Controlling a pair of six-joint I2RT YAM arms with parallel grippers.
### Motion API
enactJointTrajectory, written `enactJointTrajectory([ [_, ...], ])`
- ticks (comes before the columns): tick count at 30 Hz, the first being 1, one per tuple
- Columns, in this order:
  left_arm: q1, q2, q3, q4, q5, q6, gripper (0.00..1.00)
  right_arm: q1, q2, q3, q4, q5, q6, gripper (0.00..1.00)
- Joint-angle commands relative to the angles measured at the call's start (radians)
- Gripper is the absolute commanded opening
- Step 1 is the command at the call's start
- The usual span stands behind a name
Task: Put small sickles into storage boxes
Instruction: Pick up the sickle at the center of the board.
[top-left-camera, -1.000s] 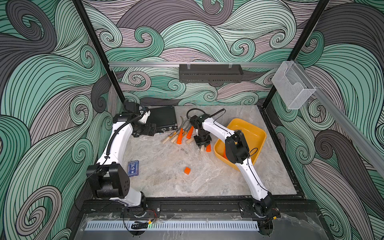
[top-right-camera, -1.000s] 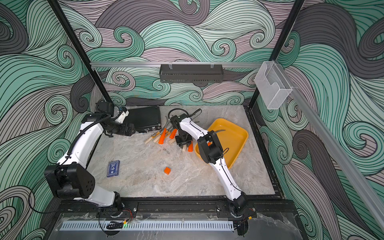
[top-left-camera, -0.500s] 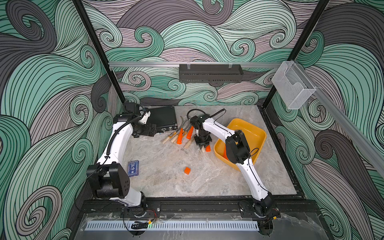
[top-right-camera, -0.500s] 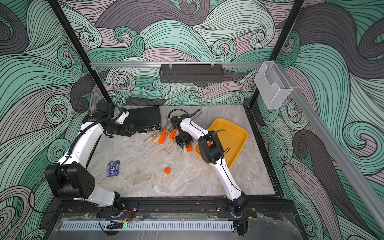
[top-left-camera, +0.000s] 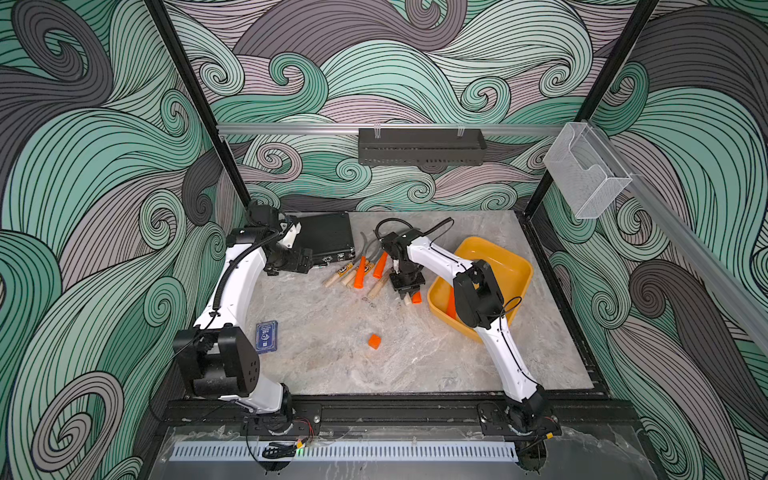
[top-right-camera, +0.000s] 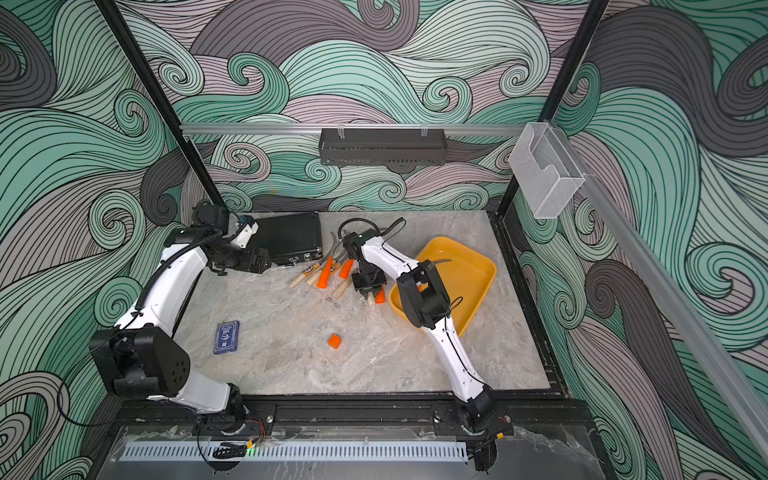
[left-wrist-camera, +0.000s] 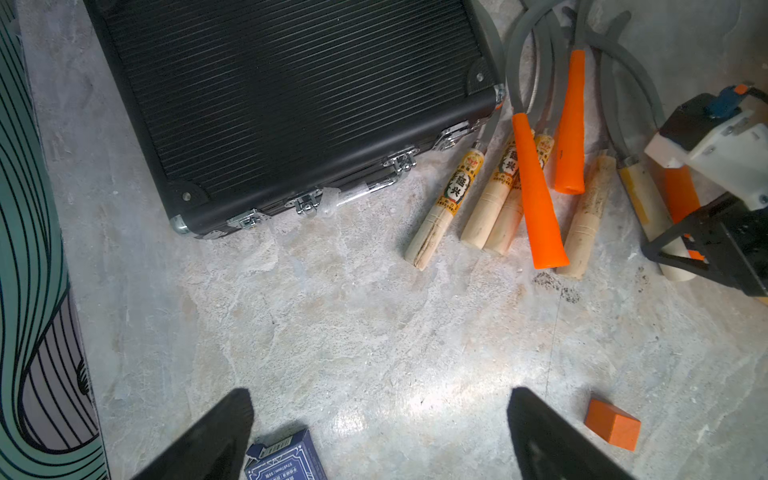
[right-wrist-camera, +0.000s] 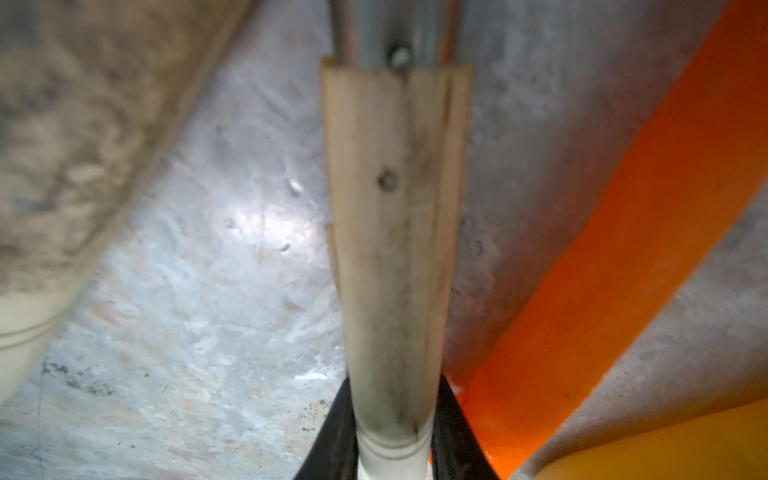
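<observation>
Right gripper (right-wrist-camera: 394, 434) pinching small sickle (right-wrist-camera: 395, 249) by pale, smudged wooden handle, rivet showing; left gripper (left-wrist-camera: 380, 434) hanging spread wide, gripping nothing.

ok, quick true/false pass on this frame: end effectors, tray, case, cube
1. The right end effector is shut on a wooden-handled sickle. True.
2. The left end effector is shut on a sickle. False: it is open and empty.
3. The yellow tray is empty. False: an orange-handled sickle lies in it.
4. The black case is closed. True.
5. The orange cube sits in the tray. False: it is on the table.
</observation>
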Motion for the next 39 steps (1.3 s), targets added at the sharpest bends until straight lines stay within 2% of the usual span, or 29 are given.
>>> enactJointTrajectory([
  [1, -0.005, -0.023, 0.014, -0.007, 0.007, 0.003, 0.96, -0.019, -0.066, -0.027, -0.012, -0.042, 0.010, 0.06],
  [25, -0.005, -0.038, 0.010, -0.001, 0.005, 0.008, 0.96, -0.069, -0.173, -0.044, 0.010, -0.259, -0.008, 0.04],
  [39, -0.005, -0.037, 0.009, 0.004, 0.001, 0.013, 0.96, -0.087, -0.245, -0.076, 0.011, -0.341, -0.033, 0.02],
])
